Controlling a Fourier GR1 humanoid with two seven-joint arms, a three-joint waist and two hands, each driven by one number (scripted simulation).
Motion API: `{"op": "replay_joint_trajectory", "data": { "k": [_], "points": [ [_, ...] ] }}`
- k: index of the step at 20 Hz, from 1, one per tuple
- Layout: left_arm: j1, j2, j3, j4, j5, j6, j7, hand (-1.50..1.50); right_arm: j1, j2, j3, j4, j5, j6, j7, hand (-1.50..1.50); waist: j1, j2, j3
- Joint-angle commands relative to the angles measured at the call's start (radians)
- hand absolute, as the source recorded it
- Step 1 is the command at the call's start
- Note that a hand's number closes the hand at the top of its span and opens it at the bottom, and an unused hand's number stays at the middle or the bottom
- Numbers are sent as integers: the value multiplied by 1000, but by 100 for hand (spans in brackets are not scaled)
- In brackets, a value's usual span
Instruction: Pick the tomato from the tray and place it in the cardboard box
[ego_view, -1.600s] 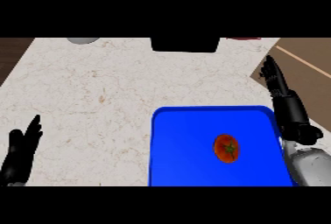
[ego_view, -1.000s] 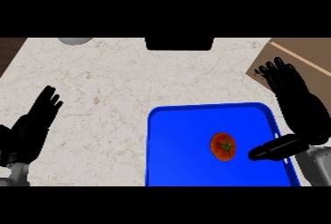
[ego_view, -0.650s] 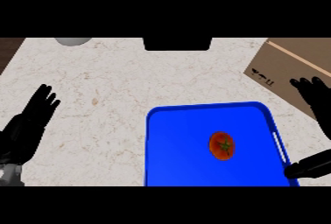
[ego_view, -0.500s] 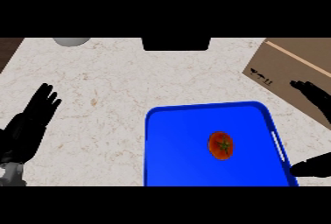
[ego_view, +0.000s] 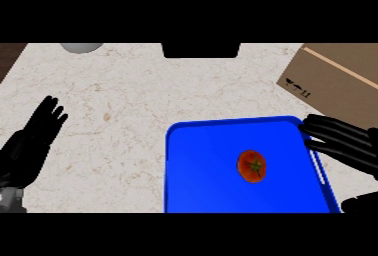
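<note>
Right hand (ego_view: 345, 146) open beside the tomato (ego_view: 252, 166), nothing grasped.
Its fingers (ego_view: 332, 135) are straight and spread over the tray (ego_view: 203, 165) rim. The tomato lies just left of them, long axis pointing away from the robot. The cardboard box (ego_view: 339, 82) sits beyond the fingertips. The left hand (ego_view: 33, 145) rests open, well apart.

This looks like a kitchen. A pale, beige-veined stone countertop (ego_view: 140, 100) fills most of the view, seen steeply from above. On it lies a blue tray (ego_view: 207, 175) with one tomato (ego_view: 252, 166), the only food in sight. A cardboard box (ego_view: 339, 85) with small printed handling marks stands at the counter's upper right. At the far edge are a grey rounded object (ego_view: 81, 47) and a black rectangular object (ego_view: 201, 49), both cut off and hard to identify. A dark brown strip (ego_view: 9, 60) borders the upper left corner.
</note>
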Motion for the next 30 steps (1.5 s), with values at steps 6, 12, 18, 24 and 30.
{"op": "replay_joint_trajectory", "data": {
  "k": [6, 12, 18, 24, 30],
  "points": [
    [0, -58, 4, 51, -31, -51, -39, 0, -31, 19, 92, -107, 106, 176, 297, -150, 10, 5, 0],
    [-27, -65, 72, 76, -51, -102, -15, 0, -72, 160, 134, -57, 241, 219, 356, -150, 12, 5, 1],
    [18, -121, 64, -24, -114, -64, 32, 0, -86, 211, 101, -26, 304, 291, 343, -150, 14, 5, 2],
    [26, -110, 144, -10, -108, -132, 50, 0, -44, 264, 95, -67, 376, 306, 295, -150, 12, 4, 1],
    [-37, -184, 117, 15, -183, -104, 80, 0, -19, 304, 65, -26, 449, 259, 185, -150, 9, 5, 2]
  ]
}}
